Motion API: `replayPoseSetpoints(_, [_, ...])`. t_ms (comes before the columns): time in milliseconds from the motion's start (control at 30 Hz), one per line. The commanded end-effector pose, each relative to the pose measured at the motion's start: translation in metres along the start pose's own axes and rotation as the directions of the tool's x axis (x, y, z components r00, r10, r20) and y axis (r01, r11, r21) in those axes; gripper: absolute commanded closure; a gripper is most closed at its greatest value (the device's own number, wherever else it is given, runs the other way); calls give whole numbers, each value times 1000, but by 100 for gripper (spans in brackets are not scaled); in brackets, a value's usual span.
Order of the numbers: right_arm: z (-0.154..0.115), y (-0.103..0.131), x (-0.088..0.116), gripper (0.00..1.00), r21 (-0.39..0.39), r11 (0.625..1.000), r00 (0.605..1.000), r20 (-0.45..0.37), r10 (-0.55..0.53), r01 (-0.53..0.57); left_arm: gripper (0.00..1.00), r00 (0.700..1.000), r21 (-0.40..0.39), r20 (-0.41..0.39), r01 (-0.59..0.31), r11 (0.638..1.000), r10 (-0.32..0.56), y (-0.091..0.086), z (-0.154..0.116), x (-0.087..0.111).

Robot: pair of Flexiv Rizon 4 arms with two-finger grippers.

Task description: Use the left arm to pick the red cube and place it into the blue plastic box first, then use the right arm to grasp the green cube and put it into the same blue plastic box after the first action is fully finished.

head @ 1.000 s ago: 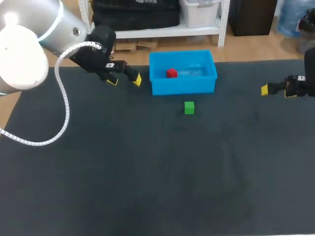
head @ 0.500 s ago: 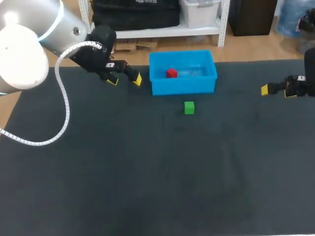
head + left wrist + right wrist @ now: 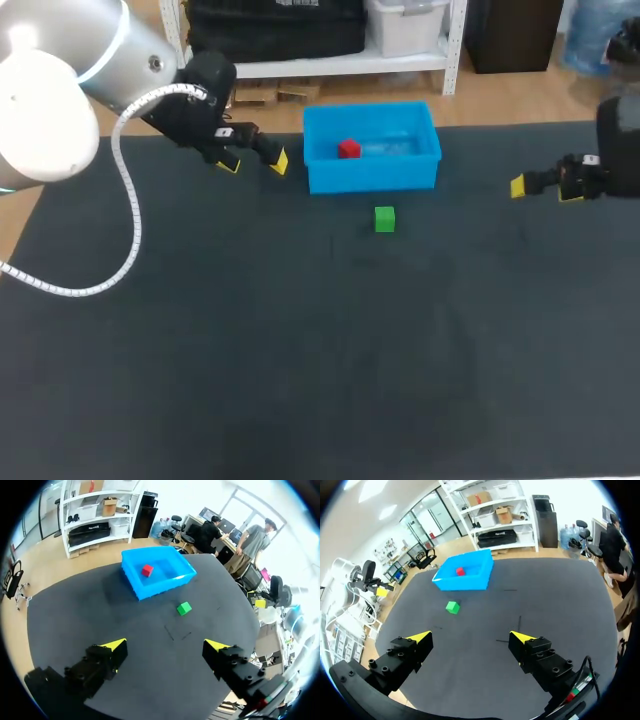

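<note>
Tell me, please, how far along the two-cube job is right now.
Done: the red cube lies inside the blue plastic box, and the left gripper is open and empty beside it. In hand: nothing; the right gripper is open, far from the green cube. Left: grasping that cube, which sits on the table before the box, and placing it inside.

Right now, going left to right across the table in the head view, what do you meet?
left gripper, fingers open → red cube, lying inside the blue plastic box → green cube, on the table in front of the box → right gripper, fingers open
</note>
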State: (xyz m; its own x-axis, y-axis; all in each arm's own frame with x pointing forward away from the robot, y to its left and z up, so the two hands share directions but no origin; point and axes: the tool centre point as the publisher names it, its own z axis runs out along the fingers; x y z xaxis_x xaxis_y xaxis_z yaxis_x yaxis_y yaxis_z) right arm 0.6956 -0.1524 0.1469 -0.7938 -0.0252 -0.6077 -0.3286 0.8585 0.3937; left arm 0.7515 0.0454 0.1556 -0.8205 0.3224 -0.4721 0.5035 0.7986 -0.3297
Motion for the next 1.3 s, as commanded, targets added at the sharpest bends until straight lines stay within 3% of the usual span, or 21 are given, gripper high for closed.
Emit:
replayPoseSetpoints(33, [6,13,-8,0,49,999,999,-36,12,-10,0,1000,4,3,-2,1000,2,1,-1,1])
replayPoseSetpoints(600, [11,27,-27,0,127,992,983,-181,12,11,0,1000,4,3,-2,1000,2,1,-1,1])
replayPoseSetpoints(967, [12,35,-36,0,178,983,953,-302,24,32,0,1000,4,3,-2,1000,2,1,-1,1])
replayPoseSetpoints(1300, [13,39,-39,0,230,973,930,-362,68,19,0,1000,4,3,-2,1000,2,1,-1,1])
